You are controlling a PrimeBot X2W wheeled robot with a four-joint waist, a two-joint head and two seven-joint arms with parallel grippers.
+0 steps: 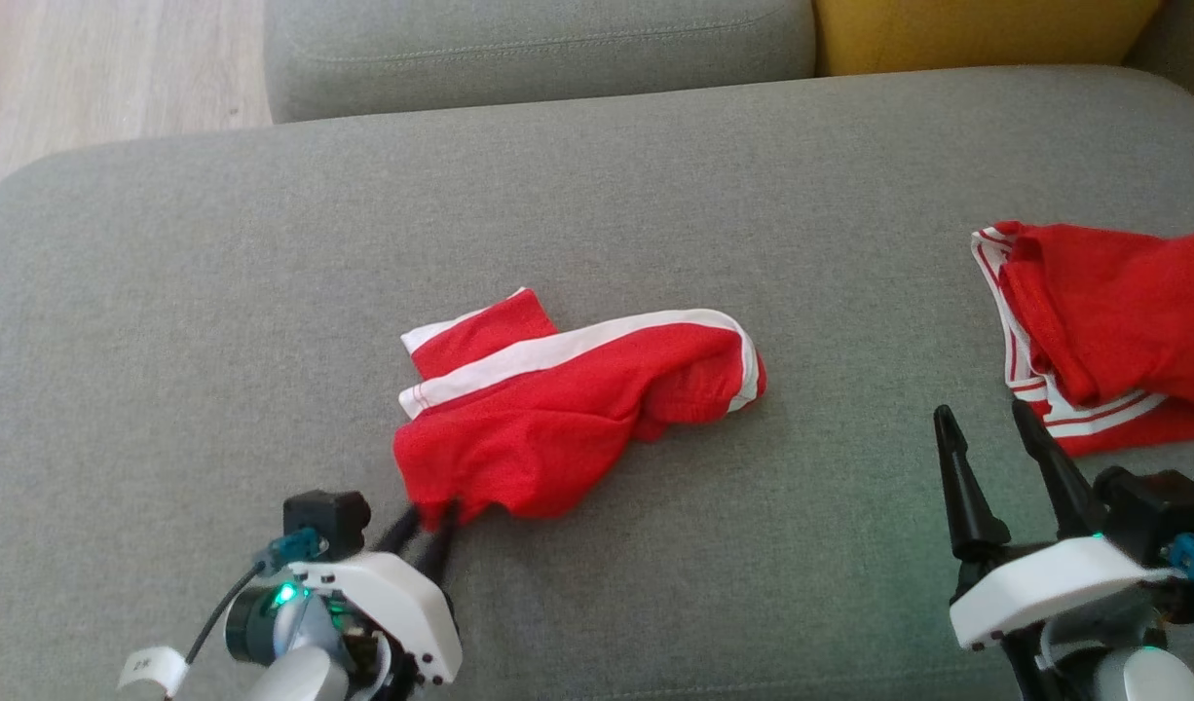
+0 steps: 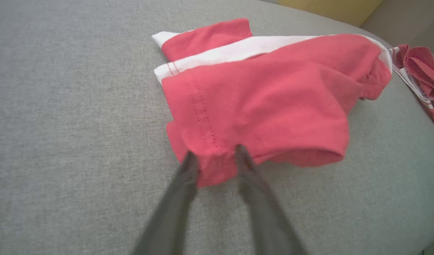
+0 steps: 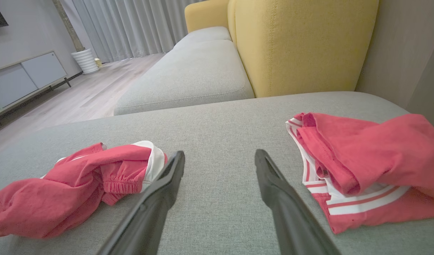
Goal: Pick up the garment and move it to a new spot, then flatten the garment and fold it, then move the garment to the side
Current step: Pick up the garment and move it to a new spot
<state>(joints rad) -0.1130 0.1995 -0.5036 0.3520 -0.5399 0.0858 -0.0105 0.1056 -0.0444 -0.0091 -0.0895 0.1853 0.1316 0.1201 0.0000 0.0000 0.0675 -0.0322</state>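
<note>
The garment (image 1: 578, 389) is a red pair of shorts with white stripes, lying crumpled in the middle of the grey cushion (image 1: 217, 292). My left gripper (image 1: 429, 516) is at its near left corner. In the left wrist view the garment (image 2: 266, 95) has a small fold of its hem between my left gripper's (image 2: 216, 156) two blurred fingers, which still stand apart. My right gripper (image 1: 987, 419) hovers open over bare cushion at the right. In the right wrist view my right gripper (image 3: 220, 157) points between the garment (image 3: 72, 184) on its left and another red piece on its right.
A second red garment with white stripes (image 1: 1113, 331) lies bunched at the cushion's right edge, close to my right gripper. A yellow backrest (image 1: 977, 29) and another grey seat (image 1: 539, 49) lie beyond. Wooden floor (image 1: 100, 68) shows at the far left.
</note>
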